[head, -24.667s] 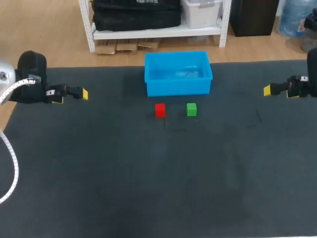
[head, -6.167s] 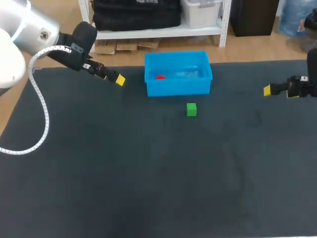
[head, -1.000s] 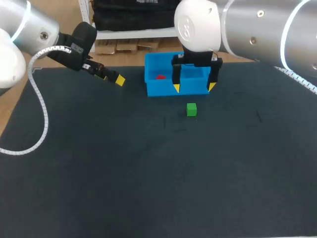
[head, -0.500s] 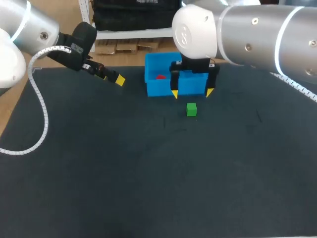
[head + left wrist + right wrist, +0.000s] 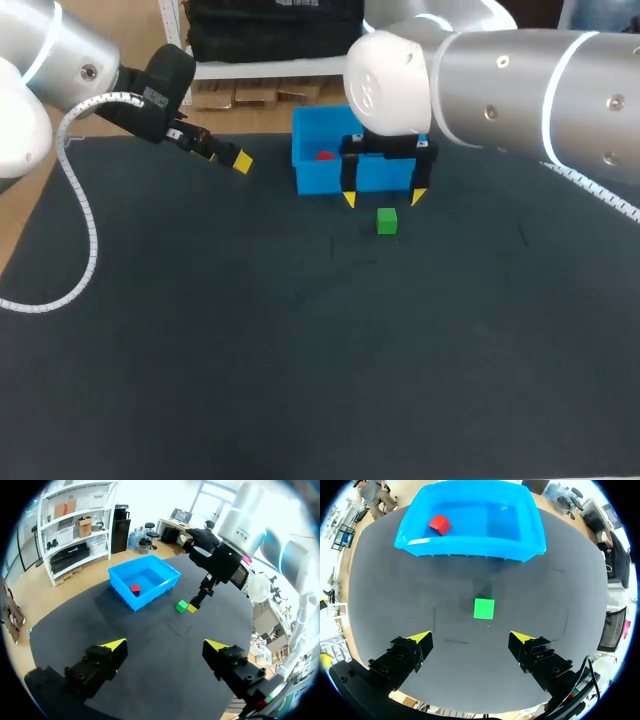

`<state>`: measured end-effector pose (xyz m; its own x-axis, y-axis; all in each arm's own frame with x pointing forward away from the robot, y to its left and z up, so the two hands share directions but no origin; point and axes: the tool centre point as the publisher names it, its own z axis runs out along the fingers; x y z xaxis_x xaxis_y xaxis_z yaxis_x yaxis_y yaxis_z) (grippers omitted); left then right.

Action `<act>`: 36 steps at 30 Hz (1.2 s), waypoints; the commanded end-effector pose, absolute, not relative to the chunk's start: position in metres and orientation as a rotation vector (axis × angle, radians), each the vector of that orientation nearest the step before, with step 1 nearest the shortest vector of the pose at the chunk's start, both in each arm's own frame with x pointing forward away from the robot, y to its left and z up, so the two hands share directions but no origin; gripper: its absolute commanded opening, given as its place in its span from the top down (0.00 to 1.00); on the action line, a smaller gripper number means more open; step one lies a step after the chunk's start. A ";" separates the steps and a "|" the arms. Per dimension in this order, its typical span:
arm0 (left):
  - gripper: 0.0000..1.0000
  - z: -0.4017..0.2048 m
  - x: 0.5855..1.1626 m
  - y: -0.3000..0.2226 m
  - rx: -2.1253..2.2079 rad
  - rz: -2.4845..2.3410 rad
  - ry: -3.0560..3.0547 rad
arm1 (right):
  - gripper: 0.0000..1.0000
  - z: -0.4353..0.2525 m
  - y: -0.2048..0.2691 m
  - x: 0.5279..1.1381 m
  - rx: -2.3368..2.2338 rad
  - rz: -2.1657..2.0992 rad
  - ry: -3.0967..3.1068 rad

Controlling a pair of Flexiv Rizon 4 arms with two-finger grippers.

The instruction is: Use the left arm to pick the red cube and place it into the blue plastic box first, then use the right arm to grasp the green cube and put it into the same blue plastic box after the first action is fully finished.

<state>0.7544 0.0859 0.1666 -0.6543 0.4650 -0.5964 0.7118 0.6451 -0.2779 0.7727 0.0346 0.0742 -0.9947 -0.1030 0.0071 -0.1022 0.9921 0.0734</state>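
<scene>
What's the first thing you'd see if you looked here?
The big silver right arm stretched in over the table, with its open gripper hanging above the little green cube. Just behind sits the bright blue plastic box, with the red cube already inside.

Overhead and wrist views, common blue box [image 5: 318, 178]
</scene>
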 end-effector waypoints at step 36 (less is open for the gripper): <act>0.00 0.166 0.754 0.087 0.921 -0.694 2.380 | 0.00 0.036 0.032 0.791 0.204 -0.014 -3.155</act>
<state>0.7544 0.0859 0.1666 -0.6543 0.4650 -0.5964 0.7118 0.6451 -0.2779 0.7879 0.0307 0.0382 -0.9911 -0.1311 -0.0227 -0.1313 0.9913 0.0093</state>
